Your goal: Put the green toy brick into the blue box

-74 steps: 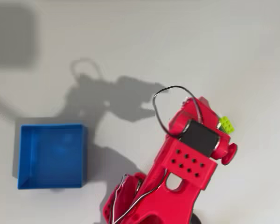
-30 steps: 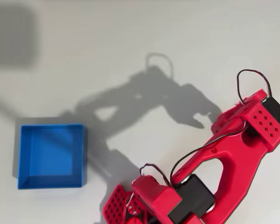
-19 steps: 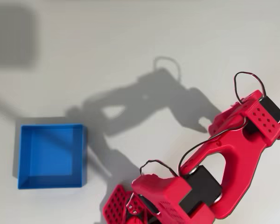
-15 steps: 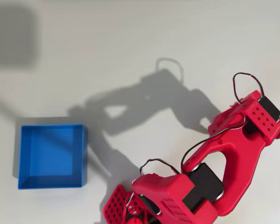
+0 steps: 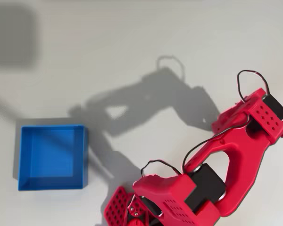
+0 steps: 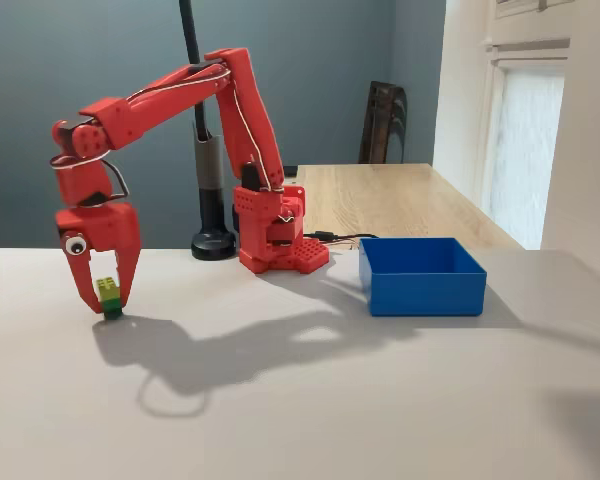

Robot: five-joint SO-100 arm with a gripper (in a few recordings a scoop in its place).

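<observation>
In the fixed view our claw (image 6: 107, 297) points straight down at the left, its fingers clamped on the green toy brick (image 6: 108, 294), which sits at or just above the pale surface (image 6: 330, 400); we cannot tell whether it touches. The blue box (image 6: 423, 276) rests well apart to the right, near our red arm's base (image 6: 275, 240). From overhead, the box (image 5: 52, 157) lies at the left.
</observation>
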